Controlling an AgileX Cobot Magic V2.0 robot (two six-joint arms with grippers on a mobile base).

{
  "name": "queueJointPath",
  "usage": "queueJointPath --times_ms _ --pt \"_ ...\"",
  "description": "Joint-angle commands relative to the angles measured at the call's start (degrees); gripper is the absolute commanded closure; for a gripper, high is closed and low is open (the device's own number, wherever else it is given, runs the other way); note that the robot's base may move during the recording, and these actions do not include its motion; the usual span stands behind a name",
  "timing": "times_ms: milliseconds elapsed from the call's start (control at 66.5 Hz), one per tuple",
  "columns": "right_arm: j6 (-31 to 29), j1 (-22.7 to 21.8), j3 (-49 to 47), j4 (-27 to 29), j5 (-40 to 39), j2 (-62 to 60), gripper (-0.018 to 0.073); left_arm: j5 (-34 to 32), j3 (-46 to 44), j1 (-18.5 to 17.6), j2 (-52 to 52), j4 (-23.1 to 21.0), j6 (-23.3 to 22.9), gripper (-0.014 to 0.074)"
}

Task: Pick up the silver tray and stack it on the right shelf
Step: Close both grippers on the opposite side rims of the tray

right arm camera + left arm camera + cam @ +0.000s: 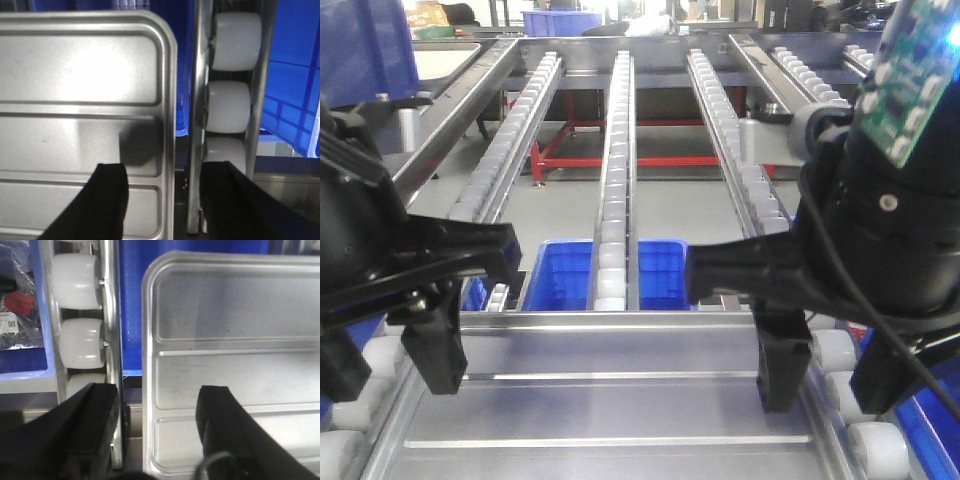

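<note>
The silver tray (610,410) lies flat at the near end of the shelf in front of me, between the shelf's two outer roller rails. My left gripper (390,360) is open and straddles the tray's left rim. One of its fingers is over the tray floor (225,340) and the other over the roller rail (80,280). My right gripper (832,375) is open astride the right rim in the same way. In the wrist views the left gripper (155,410) and the right gripper (167,185) each show a wide gap. The tray (75,75) is not pinched, and white rollers (235,40) sit just outside it.
A blue crate (565,270) stands under the rack just beyond the tray. A red frame (620,160) stands on the floor farther back. Another roller lane (810,75) runs to the right. A bagged item with a label (15,305) lies in a blue bin at the left.
</note>
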Motion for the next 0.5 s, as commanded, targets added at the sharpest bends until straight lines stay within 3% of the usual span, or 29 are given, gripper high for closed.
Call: queueJointPath --times_ms 0,196,481 --pt "0.18 0.02 -1.15 -0.62 -1.80 -0.82 0.0149 -1.94 -1.74 -0.44 -0.16 0.68 -0.67 0.0321" --pt "0.18 0.02 -1.15 -0.62 -2.61 -0.65 0.0149 -2.85 -1.74 -0.44 0.66 0.58 -0.67 0.0323" --pt "0.18 0.02 -1.15 -0.62 -4.52 0.40 0.0169 -3.32 -1.74 -0.32 2.12 0.51 -0.67 0.0401"
